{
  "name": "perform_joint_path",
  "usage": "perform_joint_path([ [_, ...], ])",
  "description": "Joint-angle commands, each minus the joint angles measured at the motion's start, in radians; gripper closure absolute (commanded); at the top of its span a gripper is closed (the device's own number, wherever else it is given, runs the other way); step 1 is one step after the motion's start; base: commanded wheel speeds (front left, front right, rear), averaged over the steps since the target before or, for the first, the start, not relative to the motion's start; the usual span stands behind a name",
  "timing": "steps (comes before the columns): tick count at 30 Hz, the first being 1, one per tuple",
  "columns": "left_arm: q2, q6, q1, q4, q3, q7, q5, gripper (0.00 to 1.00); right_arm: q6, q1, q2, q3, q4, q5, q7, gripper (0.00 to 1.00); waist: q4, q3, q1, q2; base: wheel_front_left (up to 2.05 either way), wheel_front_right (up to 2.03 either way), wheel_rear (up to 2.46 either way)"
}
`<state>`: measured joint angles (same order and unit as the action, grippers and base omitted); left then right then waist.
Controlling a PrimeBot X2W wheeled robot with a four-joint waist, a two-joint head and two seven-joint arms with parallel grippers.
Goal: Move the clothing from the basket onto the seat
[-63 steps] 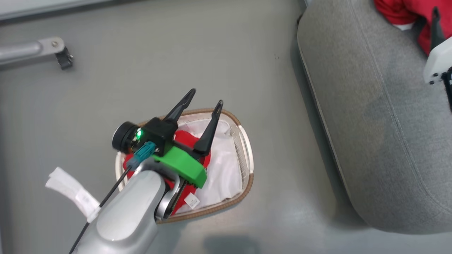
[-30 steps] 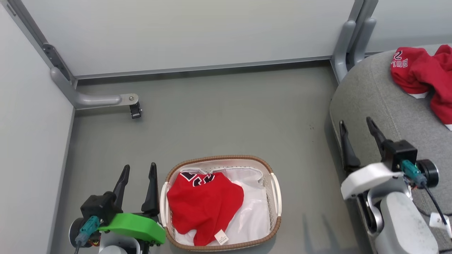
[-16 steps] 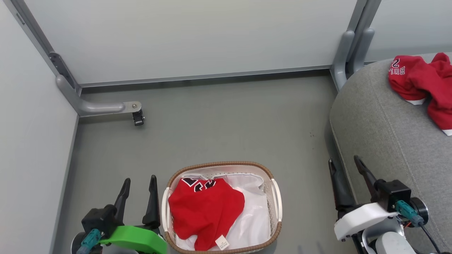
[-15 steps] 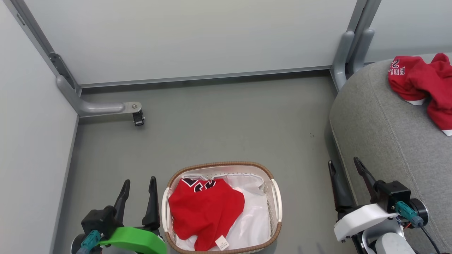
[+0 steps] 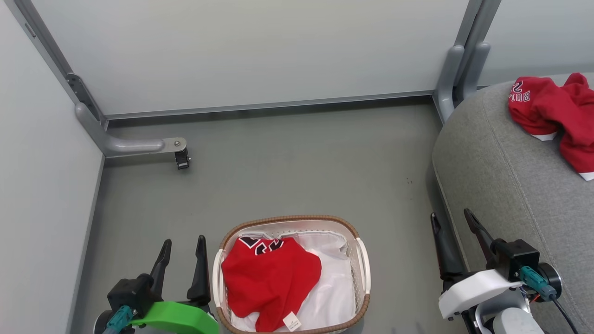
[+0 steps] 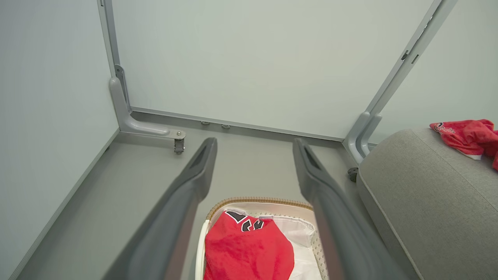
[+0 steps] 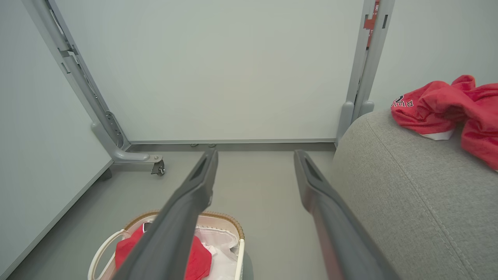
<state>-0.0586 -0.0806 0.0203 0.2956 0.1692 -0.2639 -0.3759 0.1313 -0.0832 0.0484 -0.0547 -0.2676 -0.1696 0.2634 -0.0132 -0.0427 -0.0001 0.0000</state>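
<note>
A plain grey floor (image 5: 287, 162) spreads across the middle of the head view, with pale wall panels (image 5: 260, 46) along the top and down the left edge. At upper left a grey metal foot (image 5: 134, 145) lies along the floor, ending in a small black caster (image 5: 182, 160). At upper right two grey posts (image 5: 457, 60) rise side by side.

Open floor (image 5: 297, 167) lies between the basket (image 5: 290, 218) and the seat (image 5: 501, 195).
</note>
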Motion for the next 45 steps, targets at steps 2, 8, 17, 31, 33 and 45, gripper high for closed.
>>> perform_joint_path([
  [2,0.0,-0.006,-0.012,0.001,-0.002,-0.001,0.005,0.0,-0.001,0.011,0.004,0.0,-0.001,-0.009,0.002,0.0,0.001,-0.002,0.0001,0.0,0.0,0.0,0.0],
  [8,0.002,-0.008,-0.008,0.004,-0.004,-0.001,0.008,0.0,-0.001,0.005,0.004,0.001,-0.006,-0.008,0.002,0.0,0.003,-0.003,0.0001,0.0,0.0,0.0,0.0],
  [17,0.004,-0.011,0.009,0.011,0.008,-0.001,0.021,0.0,-0.001,-0.005,0.004,0.005,0.006,-0.003,0.002,0.0,0.003,-0.027,0.0001,0.0,0.0,0.0,0.0],
  [31,-0.049,-0.028,0.316,0.104,0.095,0.043,0.121,0.0,-0.001,-0.127,0.004,0.039,0.074,0.021,0.002,0.0,0.032,-0.314,0.0001,0.0,0.0,0.0,0.0],
  [33,-0.066,-0.034,0.378,0.144,0.122,0.065,0.143,0.0,-0.001,-0.159,0.004,0.038,0.083,0.025,0.002,0.0,0.048,-0.367,0.0001,0.0,0.0,0.0,0.0],
  [45,-0.075,-0.05,0.63,0.458,0.285,0.126,0.192,0.0,-0.001,-0.315,0.003,0.027,0.113,-0.001,0.002,0.0,0.142,-0.615,0.0001,0.0,0.0,0.0,0.0],
])
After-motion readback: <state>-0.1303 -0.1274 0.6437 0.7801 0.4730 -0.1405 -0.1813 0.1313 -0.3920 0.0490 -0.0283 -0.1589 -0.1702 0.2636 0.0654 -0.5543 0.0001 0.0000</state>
